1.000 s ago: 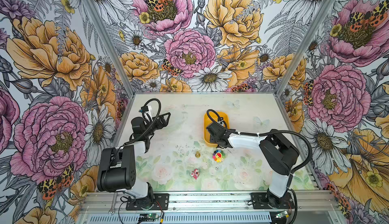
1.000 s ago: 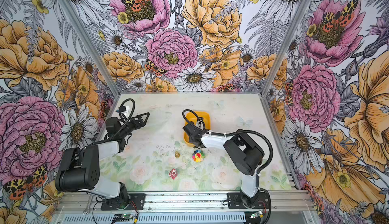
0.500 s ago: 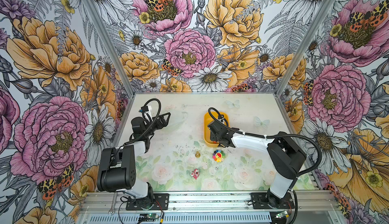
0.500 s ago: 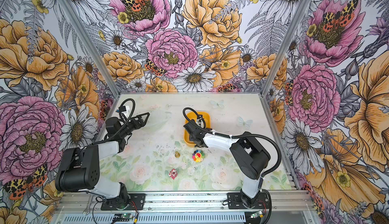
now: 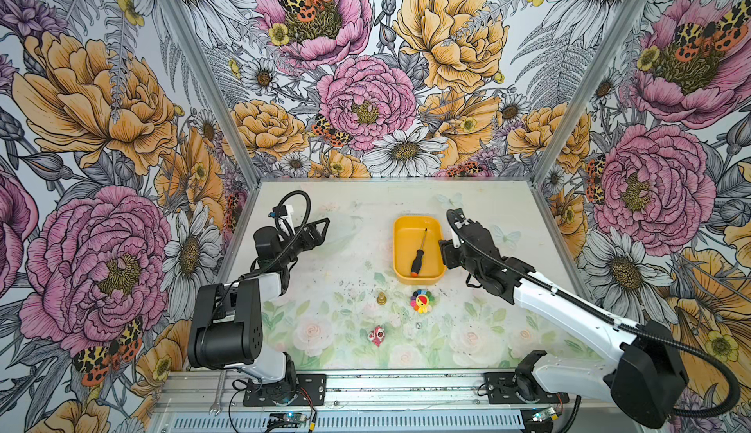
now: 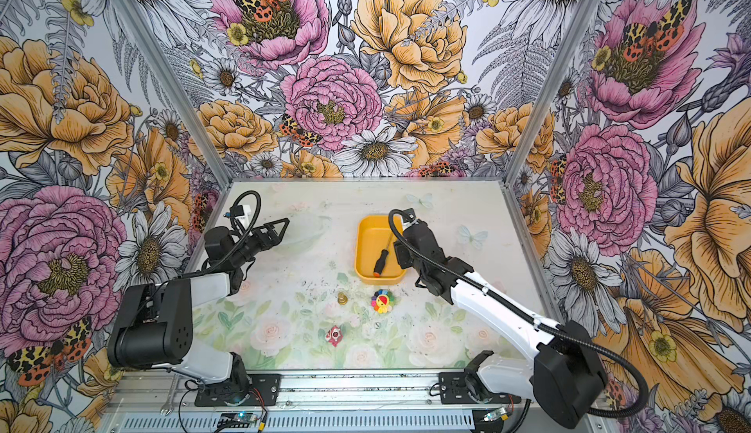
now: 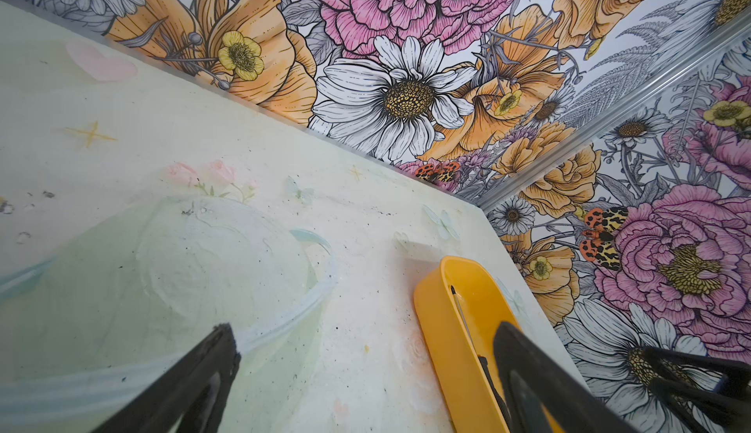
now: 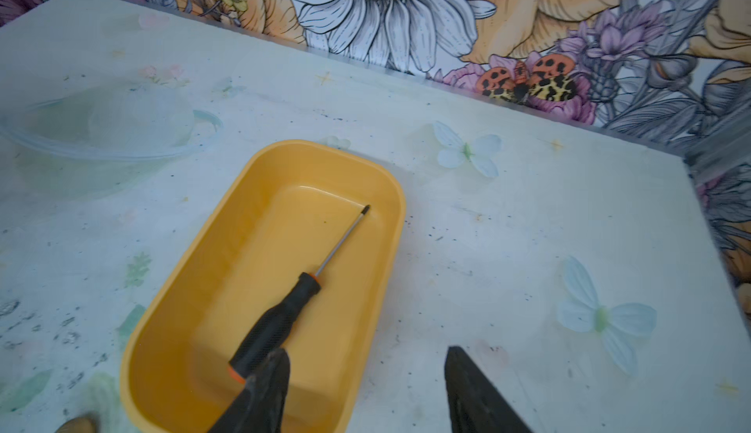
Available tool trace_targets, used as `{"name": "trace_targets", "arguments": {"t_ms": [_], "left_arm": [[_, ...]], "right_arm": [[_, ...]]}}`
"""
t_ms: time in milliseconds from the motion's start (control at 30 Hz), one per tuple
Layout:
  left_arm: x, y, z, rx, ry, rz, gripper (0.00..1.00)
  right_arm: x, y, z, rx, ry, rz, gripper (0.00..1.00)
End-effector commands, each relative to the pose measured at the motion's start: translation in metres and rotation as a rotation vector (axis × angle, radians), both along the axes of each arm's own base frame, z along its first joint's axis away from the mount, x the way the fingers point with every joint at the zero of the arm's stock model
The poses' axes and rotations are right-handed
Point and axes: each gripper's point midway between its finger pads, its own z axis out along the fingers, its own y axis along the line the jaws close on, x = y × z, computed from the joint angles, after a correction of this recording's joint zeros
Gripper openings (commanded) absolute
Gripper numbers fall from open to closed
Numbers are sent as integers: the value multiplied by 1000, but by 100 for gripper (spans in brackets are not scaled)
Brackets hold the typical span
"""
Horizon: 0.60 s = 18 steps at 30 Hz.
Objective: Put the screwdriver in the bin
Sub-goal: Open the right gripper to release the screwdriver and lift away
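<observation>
The yellow bin (image 5: 406, 236) (image 6: 367, 244) stands on the table right of the middle. In it lies the screwdriver (image 5: 418, 254) (image 6: 382, 262) (image 8: 284, 321), free of any grip, orange butt toward the bin's near wall and shaft tip toward the far right corner. My right gripper (image 5: 447, 254) (image 8: 365, 351) is open and empty. It hangs at the bin's near right corner, with one finger over the butt end and one over bare table. My left gripper (image 5: 321, 230) (image 7: 363, 329) is open and empty, well to the left of the bin (image 7: 439, 329).
A bowl (image 5: 337, 232) (image 7: 183, 268) shape printed flat on the table shows just beyond the left gripper. In front of the bin lie a rainbow flower toy (image 5: 421, 301), a small brass piece (image 5: 381, 298) and a red toy (image 5: 377, 335). A silver wrench (image 5: 217, 394) rests on the front rail.
My right gripper has drawn back from over the bin toward its right side and its jaws have spread a little. The screwdriver now shows lying in the bin. The left arm has not moved.
</observation>
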Motion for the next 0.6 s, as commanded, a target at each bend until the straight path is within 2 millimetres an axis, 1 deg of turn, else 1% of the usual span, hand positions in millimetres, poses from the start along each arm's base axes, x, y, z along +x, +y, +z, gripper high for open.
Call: {"name": "trace_targets", "arguments": {"t_ms": [0, 100, 167, 233, 267, 333, 433, 567], "left_arm": [[-10, 15, 15, 48, -70, 81, 99], [-22, 33, 25, 169, -104, 193, 99], [-31, 54, 28, 312, -94, 296, 99], [-39, 75, 25, 410, -74, 398, 99], [-42, 82, 22, 443, -74, 431, 99], [-44, 88, 18, 453, -82, 463, 99], [-39, 87, 17, 453, -109, 456, 99], [-35, 94, 10, 466, -121, 495, 99]], "right_arm": [[3, -34, 10, -6, -124, -30, 62], [1, -63, 8, 42, -194, -102, 63], [0, -77, 3, 61, -209, -143, 63], [0, -83, -4, 53, -217, -150, 63], [1, -85, -7, 46, -226, -152, 63], [6, -89, -8, 48, -257, -166, 63], [16, -96, -12, 33, -277, -188, 63], [29, -110, -20, 14, -291, -240, 63]]}}
